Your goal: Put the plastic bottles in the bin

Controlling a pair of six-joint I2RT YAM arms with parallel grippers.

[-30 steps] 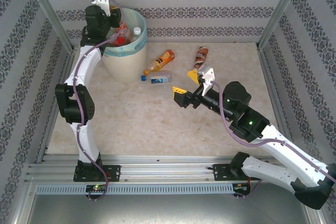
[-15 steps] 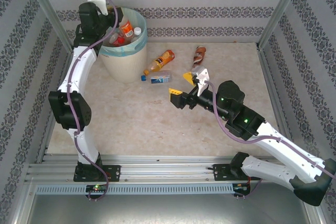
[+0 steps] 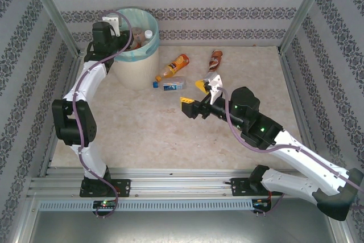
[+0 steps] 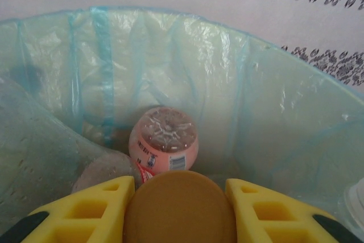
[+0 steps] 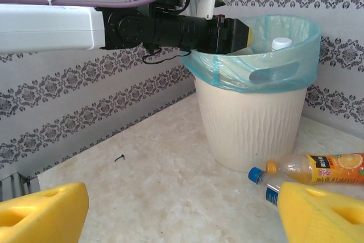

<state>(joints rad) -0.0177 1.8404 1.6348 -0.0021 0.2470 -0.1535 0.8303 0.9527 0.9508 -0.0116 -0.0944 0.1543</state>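
Observation:
The cream bin (image 3: 135,69) with its teal liner stands at the back left and has several bottles inside. My left gripper (image 3: 123,42) reaches over its left rim, shut on a brown bottle (image 4: 179,209) that fills the gap between the yellow fingers. Below it in the bin lie a pink bottle (image 4: 164,146) and a clear one (image 4: 34,152). On the table lie an orange bottle (image 3: 173,66), a clear blue-labelled bottle (image 3: 170,85) and a brown bottle (image 3: 216,60). My right gripper (image 3: 192,92) stands open just right of the blue-labelled bottle (image 5: 259,176), holding nothing.
Patterned walls and metal posts close in the table on three sides. The bin (image 5: 250,123) stands close to the left wall. A small dark speck (image 5: 119,157) lies on the marble top to the left of the bin as the right wrist sees it.
The left arm has swung its wrist about at the bin's left rim, still holding the brown bottle. The right gripper has moved left and forward toward the blue-labelled bottle.

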